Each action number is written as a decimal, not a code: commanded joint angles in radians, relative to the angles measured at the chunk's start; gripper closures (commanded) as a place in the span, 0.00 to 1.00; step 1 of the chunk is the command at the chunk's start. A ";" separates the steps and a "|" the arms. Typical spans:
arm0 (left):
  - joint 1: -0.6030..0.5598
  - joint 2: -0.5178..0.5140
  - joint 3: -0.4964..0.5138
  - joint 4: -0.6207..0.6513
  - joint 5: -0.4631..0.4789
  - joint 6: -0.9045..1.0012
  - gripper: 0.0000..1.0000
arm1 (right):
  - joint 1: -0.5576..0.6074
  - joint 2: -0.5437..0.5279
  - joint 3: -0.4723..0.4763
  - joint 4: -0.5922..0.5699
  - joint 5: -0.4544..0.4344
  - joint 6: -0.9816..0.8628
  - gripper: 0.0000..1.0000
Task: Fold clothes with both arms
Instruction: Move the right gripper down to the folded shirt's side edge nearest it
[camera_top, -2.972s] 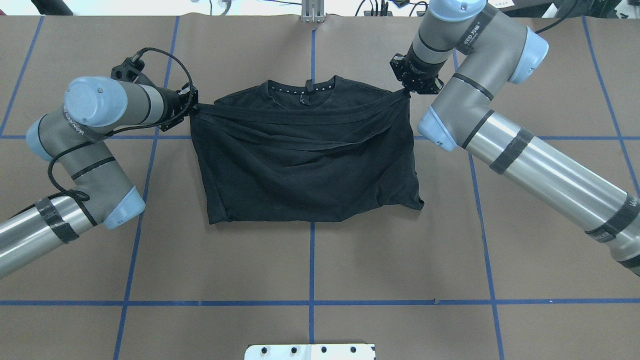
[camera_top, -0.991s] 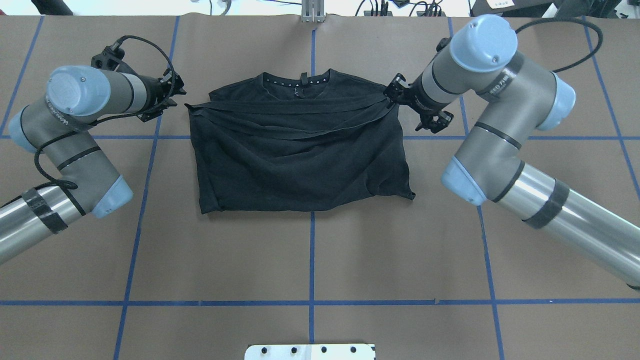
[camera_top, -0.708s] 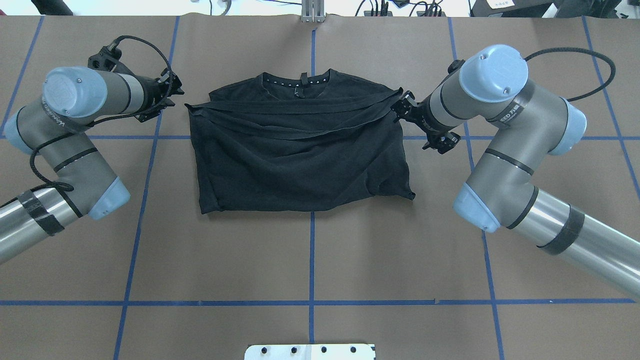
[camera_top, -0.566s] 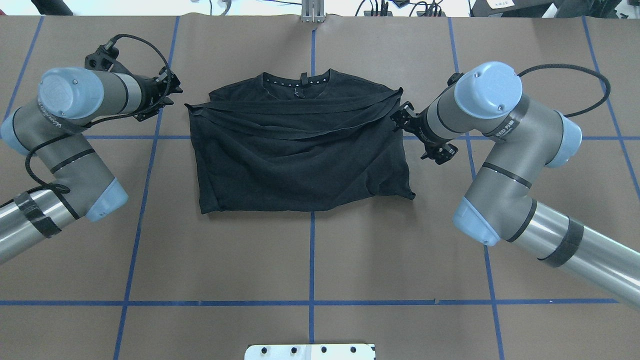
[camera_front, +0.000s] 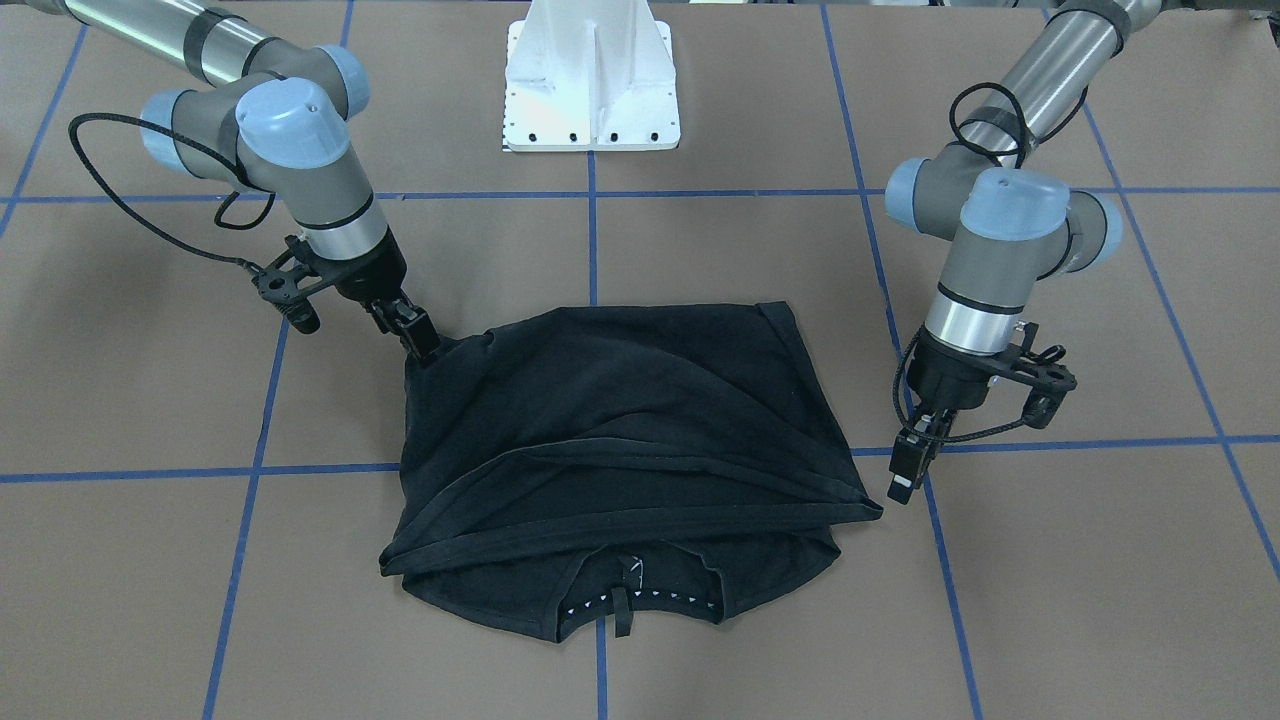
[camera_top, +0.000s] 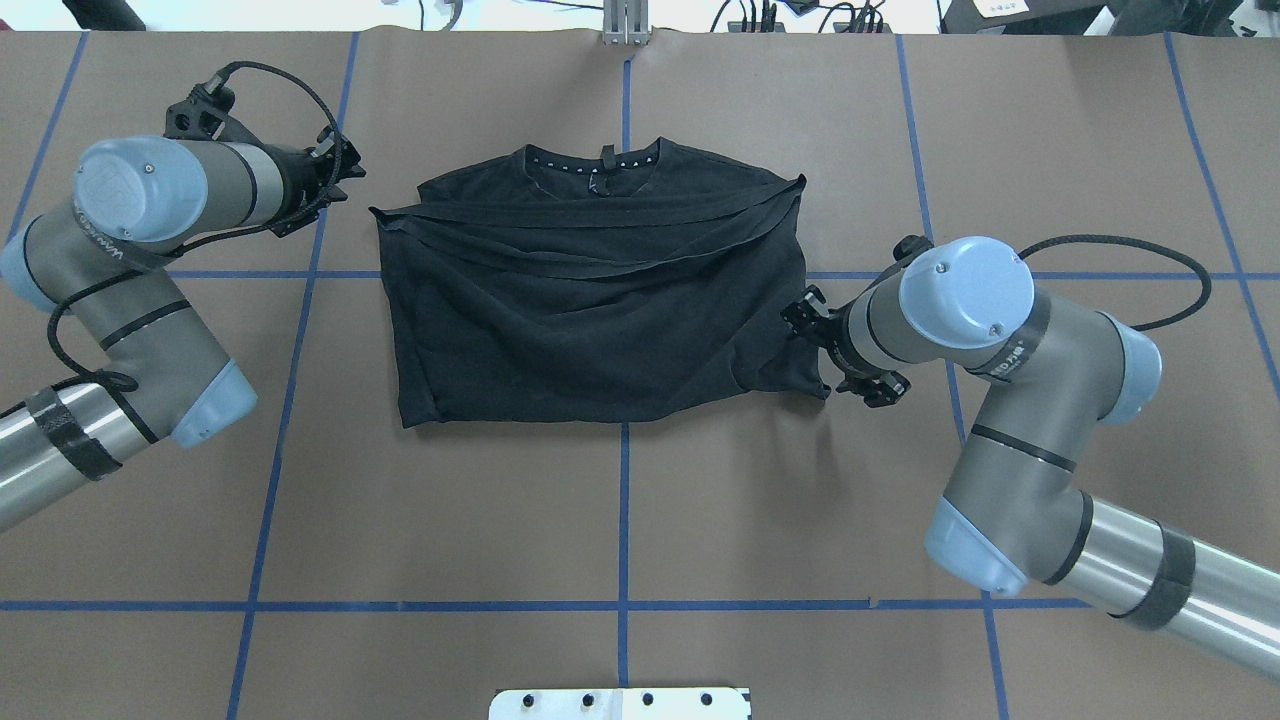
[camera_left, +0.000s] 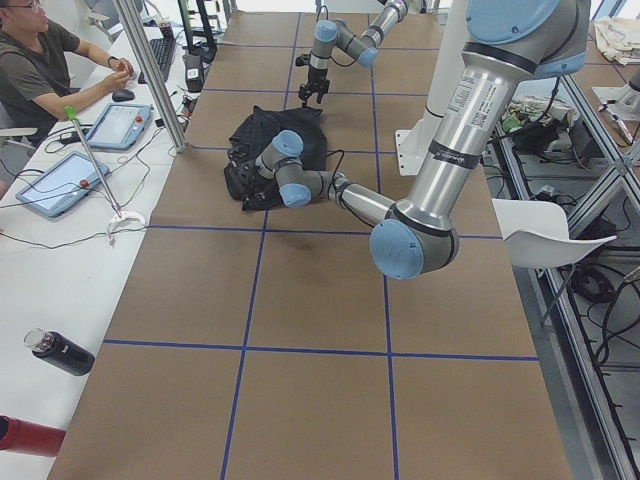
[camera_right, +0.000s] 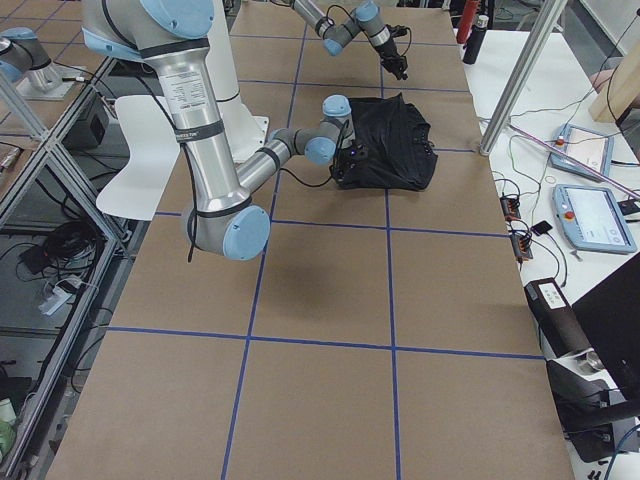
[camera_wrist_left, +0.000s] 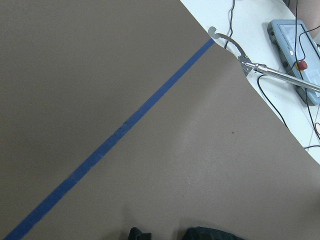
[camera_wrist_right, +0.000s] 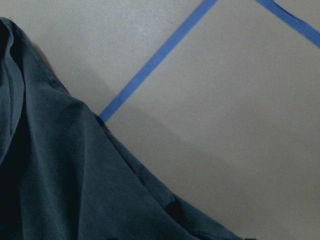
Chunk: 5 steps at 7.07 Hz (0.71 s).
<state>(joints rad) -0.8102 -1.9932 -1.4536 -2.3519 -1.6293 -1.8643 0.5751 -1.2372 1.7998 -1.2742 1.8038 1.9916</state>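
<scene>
Folded black T-shirt (camera_front: 620, 400) on the table (camera_front: 700, 620), collar far. Right gripper (camera_front: 420, 340) at its near right corner, mostly open. Left gripper (camera_front: 900, 485) just off its far left corner, parted, empty.

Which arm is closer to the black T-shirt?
Right. The right arm has its jaws at a corner of the T-shirt; the left arm hovers apart, off another corner.

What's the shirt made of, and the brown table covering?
T-shirt: soft matte black knit, probably cotton jersey; it lies in limp folds with no sheen. Table cover: brown matte paper-like sheet, possibly kraft paper; in the left wrist view its cut edge lies over a white surface. Blue lines: look like stuck-on tape.
</scene>
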 joint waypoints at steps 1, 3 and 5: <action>0.000 0.002 -0.001 0.000 0.002 0.001 0.56 | -0.061 -0.035 0.033 -0.001 -0.027 0.001 0.19; 0.000 0.004 -0.002 0.002 0.002 0.001 0.56 | -0.078 -0.025 0.006 -0.001 -0.044 -0.004 0.20; 0.000 0.005 -0.002 0.002 0.002 0.001 0.56 | -0.080 -0.022 -0.007 -0.001 -0.044 -0.010 0.29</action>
<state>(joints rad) -0.8099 -1.9887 -1.4555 -2.3501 -1.6276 -1.8638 0.4976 -1.2617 1.8019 -1.2748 1.7613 1.9862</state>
